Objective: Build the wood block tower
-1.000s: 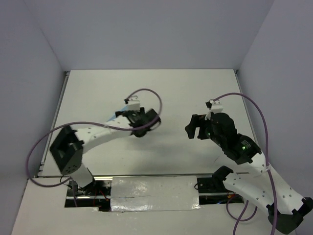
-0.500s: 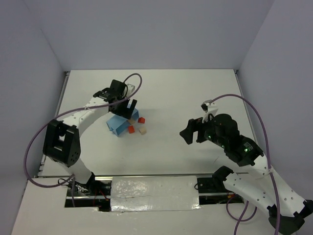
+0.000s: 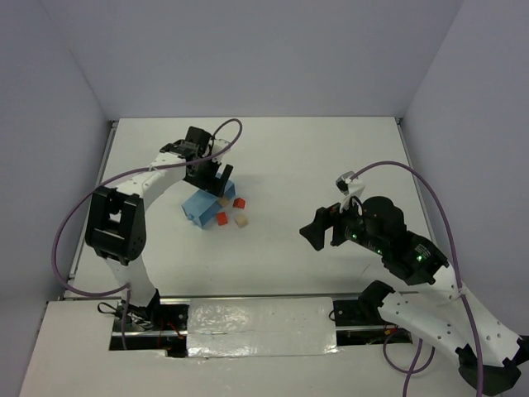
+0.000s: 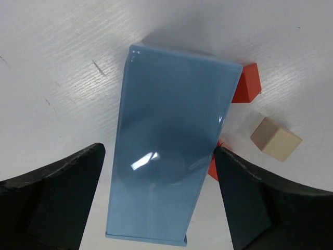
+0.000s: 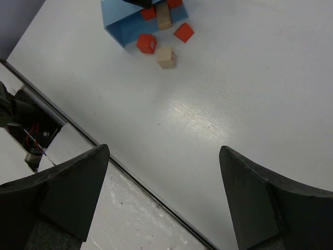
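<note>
Several tiny wooden blocks lie loose beside a light-blue tray (image 3: 198, 208): a red cube (image 3: 239, 203), a second red cube (image 3: 221, 218), a tan cube (image 3: 241, 220) and a tan bar (image 3: 223, 203). None is stacked. My left gripper (image 3: 215, 180) hangs open just above the tray (image 4: 171, 135), jaws astride its width, holding nothing. The left wrist view shows a red block (image 4: 245, 86) and a tan cube (image 4: 276, 138) beside the tray. My right gripper (image 3: 318, 231) is open and empty (image 5: 166, 208) above bare table; the blocks (image 5: 166, 57) lie far ahead of it.
The table's near edge (image 5: 130, 177) runs under the right gripper, with a gap holding wires (image 5: 31, 130) beyond it. A foil-covered strip (image 3: 260, 327) lies between the arm bases. Walls close the table on three sides.
My left arm swung away from the near edge, uncovering the tray and the loose blocks. My right gripper moved left and toward the near edge.
</note>
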Robot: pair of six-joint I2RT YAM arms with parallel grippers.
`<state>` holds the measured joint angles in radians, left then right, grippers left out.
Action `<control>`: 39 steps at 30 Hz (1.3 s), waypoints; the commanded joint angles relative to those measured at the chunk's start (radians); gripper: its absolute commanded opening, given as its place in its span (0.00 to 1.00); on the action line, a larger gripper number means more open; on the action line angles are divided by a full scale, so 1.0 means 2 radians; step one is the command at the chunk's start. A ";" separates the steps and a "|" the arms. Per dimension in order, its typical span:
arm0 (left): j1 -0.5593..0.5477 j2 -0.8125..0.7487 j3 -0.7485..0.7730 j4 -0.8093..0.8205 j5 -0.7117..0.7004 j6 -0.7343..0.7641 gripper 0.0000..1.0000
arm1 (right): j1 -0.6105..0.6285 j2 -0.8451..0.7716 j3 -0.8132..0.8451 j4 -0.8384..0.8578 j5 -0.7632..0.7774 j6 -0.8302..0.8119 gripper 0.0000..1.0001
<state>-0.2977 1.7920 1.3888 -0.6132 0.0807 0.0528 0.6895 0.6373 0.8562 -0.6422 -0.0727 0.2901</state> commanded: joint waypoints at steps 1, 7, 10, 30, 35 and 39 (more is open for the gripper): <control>0.001 0.013 0.007 -0.015 0.011 0.009 0.99 | 0.005 -0.001 -0.003 0.021 -0.006 -0.007 0.94; -0.004 0.027 0.019 -0.032 0.013 -0.003 1.00 | 0.005 -0.003 -0.005 0.020 -0.004 -0.005 0.94; -0.014 0.021 0.018 -0.030 -0.007 -0.009 0.99 | 0.005 -0.001 -0.006 0.022 -0.005 -0.005 0.94; -0.166 0.168 0.237 -0.135 -0.354 -0.183 0.31 | 0.006 0.000 -0.004 0.015 0.026 0.000 0.94; -0.208 0.218 0.308 -0.155 -0.447 -0.158 0.27 | 0.007 -0.003 -0.004 0.013 0.036 0.002 0.94; -0.235 0.241 0.361 -0.151 -0.409 -0.125 0.28 | 0.007 -0.002 0.004 0.002 0.082 0.012 0.94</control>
<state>-0.7383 2.2654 2.0197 -0.9031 -0.6910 -0.2409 0.6960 0.6403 0.8558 -0.6441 0.0059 0.2981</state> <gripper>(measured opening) 0.846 0.939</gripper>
